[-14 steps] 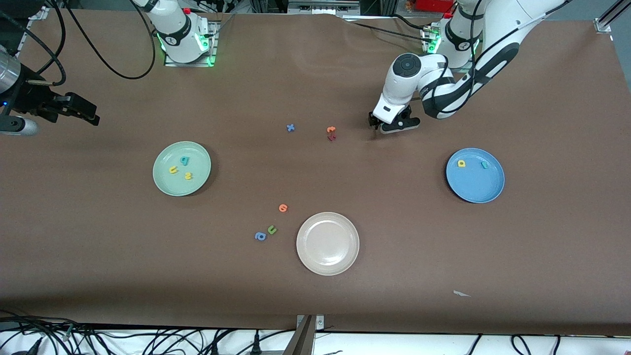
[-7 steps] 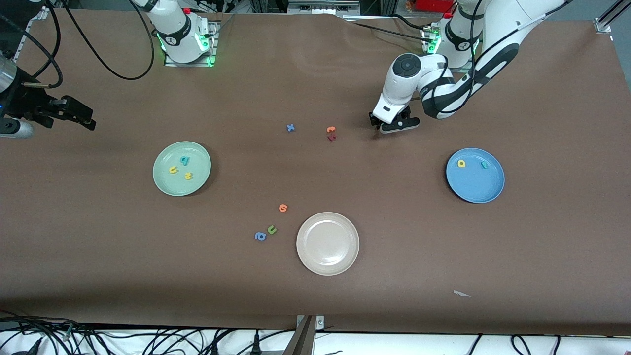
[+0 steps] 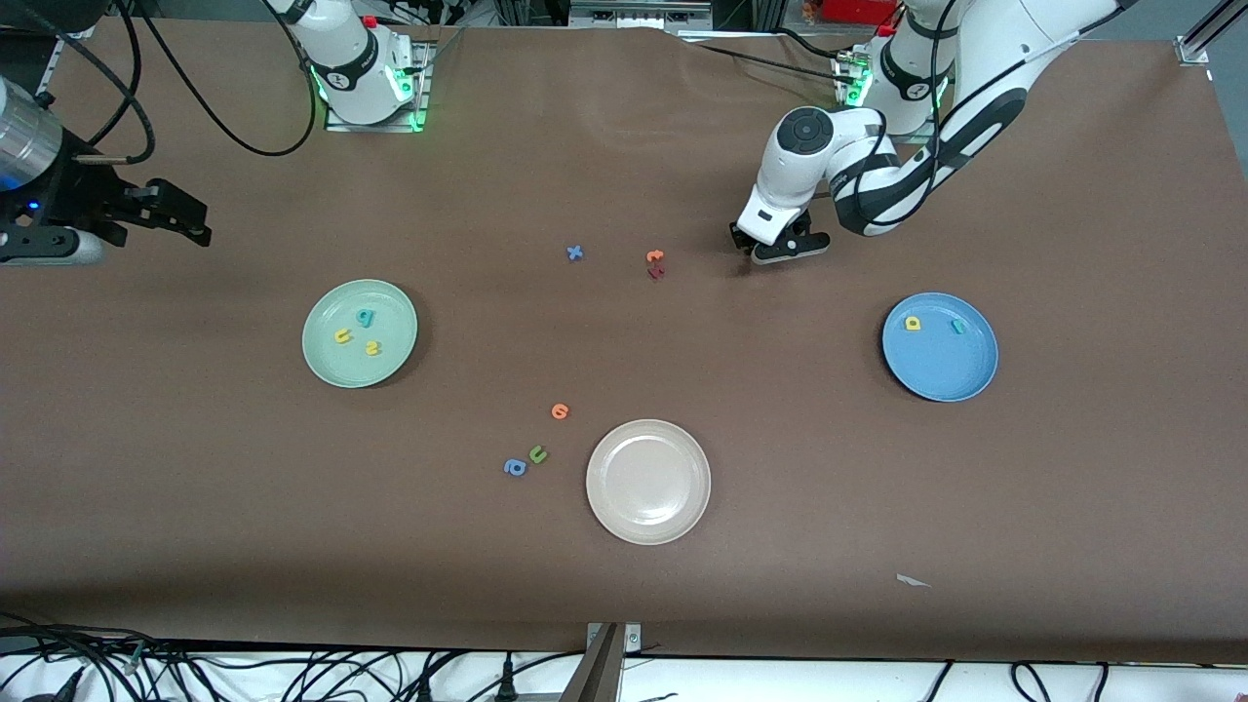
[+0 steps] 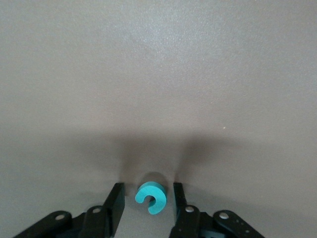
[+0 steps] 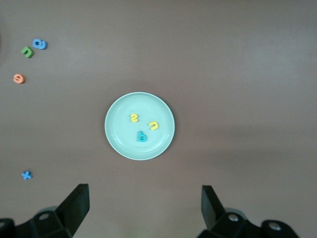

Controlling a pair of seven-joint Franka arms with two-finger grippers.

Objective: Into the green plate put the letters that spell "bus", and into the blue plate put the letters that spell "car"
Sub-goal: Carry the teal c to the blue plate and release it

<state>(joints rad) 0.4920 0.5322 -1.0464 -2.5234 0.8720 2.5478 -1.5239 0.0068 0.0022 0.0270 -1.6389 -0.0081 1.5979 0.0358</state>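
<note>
A teal c [image 4: 152, 197] lies flat on the brown table between the fingers of my left gripper [image 4: 148, 191] [image 3: 749, 255]. The jaws stand close on either side with a thin gap each way, so the gripper is open; in the front view the hand hides the c. The blue plate [image 3: 941, 375] holds a yellow a [image 3: 913, 323] and a teal r [image 3: 958, 327]. The green plate [image 3: 331, 366] [image 5: 121, 144] holds a teal b [image 3: 366, 316], a yellow u [image 3: 342, 335] and a yellow s [image 3: 372, 348]. My right gripper [image 3: 195, 222] [image 5: 143, 191] hangs open and empty at its end of the table.
A beige-white plate [image 3: 648, 482] sits nearest the front camera. Loose letters lie mid-table: a blue x [image 3: 575, 253], an orange one [image 3: 655, 256] on a red one [image 3: 656, 273], another orange [image 3: 560, 410], a green u [image 3: 537, 453], a blue a [image 3: 515, 467]. A white scrap [image 3: 912, 581] lies near the front edge.
The left gripper's fingers have drawn in closer around the teal c. The right gripper has shifted slightly toward the table's middle.
</note>
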